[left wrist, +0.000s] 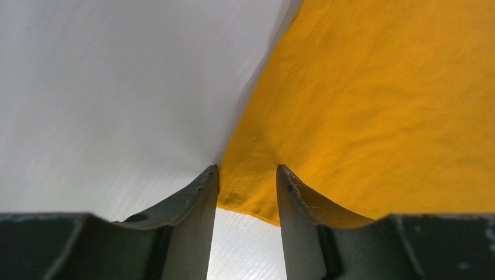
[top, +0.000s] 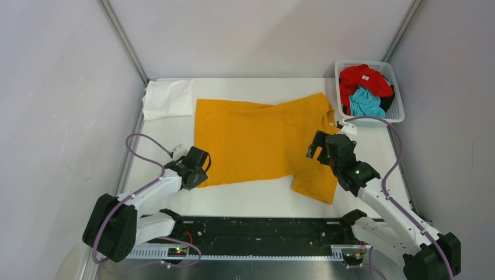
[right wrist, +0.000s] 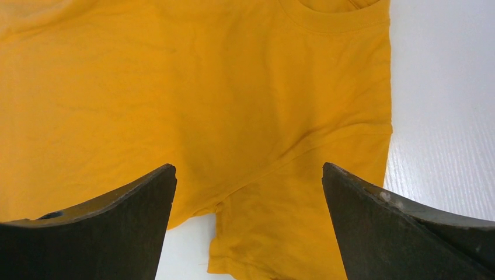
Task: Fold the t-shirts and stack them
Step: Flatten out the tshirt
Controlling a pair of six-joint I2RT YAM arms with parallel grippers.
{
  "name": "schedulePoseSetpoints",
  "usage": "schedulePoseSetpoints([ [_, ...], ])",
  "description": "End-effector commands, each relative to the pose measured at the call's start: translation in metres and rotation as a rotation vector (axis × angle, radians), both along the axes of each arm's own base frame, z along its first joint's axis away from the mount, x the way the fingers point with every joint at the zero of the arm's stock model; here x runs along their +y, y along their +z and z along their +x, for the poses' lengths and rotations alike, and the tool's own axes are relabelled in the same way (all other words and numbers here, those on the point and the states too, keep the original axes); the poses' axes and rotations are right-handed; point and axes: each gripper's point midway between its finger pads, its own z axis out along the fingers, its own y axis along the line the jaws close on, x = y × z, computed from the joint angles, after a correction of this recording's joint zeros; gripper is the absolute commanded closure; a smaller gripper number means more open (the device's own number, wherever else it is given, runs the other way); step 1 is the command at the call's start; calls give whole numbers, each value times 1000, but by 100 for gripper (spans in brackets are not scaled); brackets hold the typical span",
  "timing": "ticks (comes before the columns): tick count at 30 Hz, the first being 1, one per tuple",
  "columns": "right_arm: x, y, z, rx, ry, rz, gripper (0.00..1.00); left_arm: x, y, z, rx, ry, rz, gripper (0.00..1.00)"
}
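Note:
A mustard-orange t-shirt (top: pixel 262 140) lies spread flat on the white table (top: pixel 251 201), neck toward the right. My left gripper (top: pixel 201 169) is at its near left hem corner. In the left wrist view the jaws (left wrist: pixel 246 172) stand narrowly apart with that corner of the shirt (left wrist: pixel 379 105) lying between them. My right gripper (top: pixel 320 150) hovers wide open and empty over the shirt's near sleeve. In the right wrist view my right gripper (right wrist: pixel 248 169) is above the sleeve (right wrist: pixel 303 221) and armpit. A folded white t-shirt (top: pixel 168 98) lies at the back left.
A white lattice basket (top: pixel 399 111) stands at the back right, holding a red t-shirt (top: pixel 365 79) and a turquoise t-shirt (top: pixel 366 102). Grey walls close in the table on both sides and at the back.

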Motion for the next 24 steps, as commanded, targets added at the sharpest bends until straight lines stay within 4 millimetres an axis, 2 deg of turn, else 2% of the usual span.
schedulePoseSetpoints([
  [1, -8, -1, 1, -1, -38, -30, 1, -12, -23, -27, 136, -35, -40, 55],
  [4, -10, -1, 0, 0, -44, -38, 1, -16, -25, -25, 166, -64, -31, 59],
  [9, -16, 1, -2, -6, -63, -57, 1, -20, -40, -38, 280, -110, -19, 72],
  [11, -18, 0, -2, -5, -69, -66, 0, -20, -43, -41, 309, -126, -8, 81],
  [13, -19, 0, -2, -5, -74, -72, 1, -19, -44, -41, 323, -137, 6, 97],
  [17, -21, -1, -1, -4, -80, -82, 1, -18, -36, -37, 297, -187, 39, 100],
  [24, -15, -12, -4, 47, -62, -62, 1, -22, 7, -3, 77, -193, 30, 100],
])
